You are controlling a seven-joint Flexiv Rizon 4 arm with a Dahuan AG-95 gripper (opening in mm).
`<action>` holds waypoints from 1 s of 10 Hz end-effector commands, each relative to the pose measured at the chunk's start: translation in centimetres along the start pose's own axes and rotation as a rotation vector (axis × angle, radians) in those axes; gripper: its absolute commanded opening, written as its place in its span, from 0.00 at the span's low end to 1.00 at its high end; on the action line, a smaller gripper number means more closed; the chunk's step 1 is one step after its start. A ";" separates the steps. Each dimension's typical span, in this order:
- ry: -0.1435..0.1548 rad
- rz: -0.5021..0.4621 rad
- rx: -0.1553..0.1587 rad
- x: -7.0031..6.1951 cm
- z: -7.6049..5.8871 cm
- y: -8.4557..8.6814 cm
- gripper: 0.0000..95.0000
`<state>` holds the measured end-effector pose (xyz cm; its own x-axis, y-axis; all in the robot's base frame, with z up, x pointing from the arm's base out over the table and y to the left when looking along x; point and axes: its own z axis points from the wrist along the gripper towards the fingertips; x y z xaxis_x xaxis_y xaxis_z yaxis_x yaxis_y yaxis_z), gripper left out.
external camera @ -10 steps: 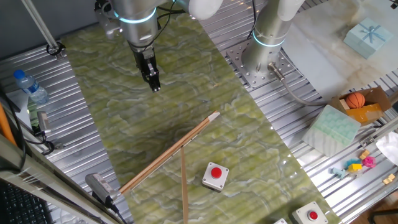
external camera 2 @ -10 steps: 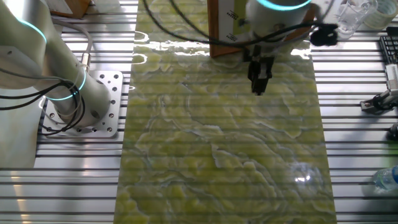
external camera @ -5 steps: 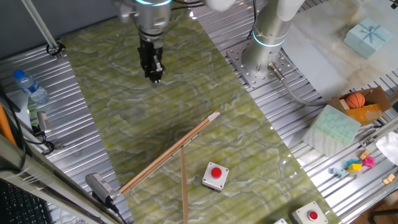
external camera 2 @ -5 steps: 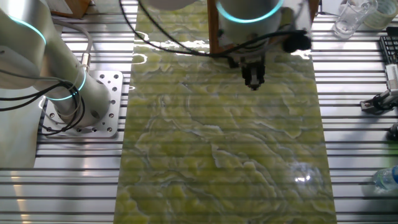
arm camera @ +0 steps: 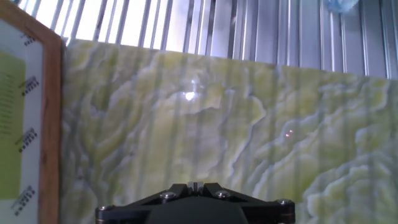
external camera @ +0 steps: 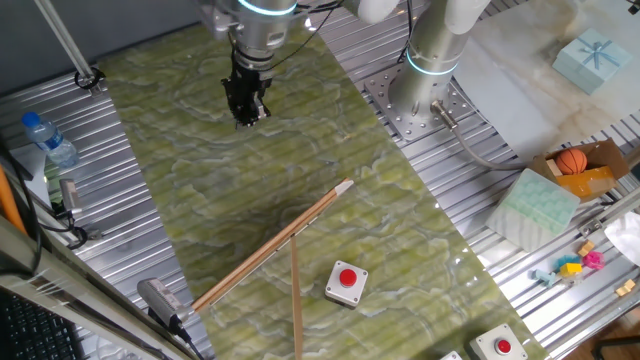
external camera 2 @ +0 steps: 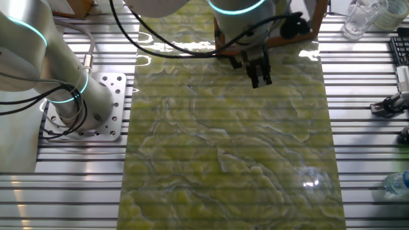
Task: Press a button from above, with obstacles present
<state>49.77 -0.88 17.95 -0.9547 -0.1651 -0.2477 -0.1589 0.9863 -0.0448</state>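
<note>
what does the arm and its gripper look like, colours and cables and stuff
The arm is silver-grey and cylindrical, with glowing cyan rings at its joints and white rounded joint covers. Black cables loop around the wrist. The gripper is small and black, with two short dark fingers. A silver perforated plate holds the base.

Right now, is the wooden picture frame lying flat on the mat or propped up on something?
Propped up. The wooden picture frame stands on the green mat, propped by its leg, beside the button box.
</note>
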 end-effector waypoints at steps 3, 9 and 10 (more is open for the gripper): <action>0.107 0.052 -0.040 0.0 0.0 0.0 0.00; 0.126 0.060 -0.033 0.0 -0.1 0.0 0.00; 0.125 0.062 -0.033 0.0 -0.1 0.0 0.00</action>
<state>49.60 -0.95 18.05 -0.9851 -0.1071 -0.1343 -0.1069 0.9942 -0.0080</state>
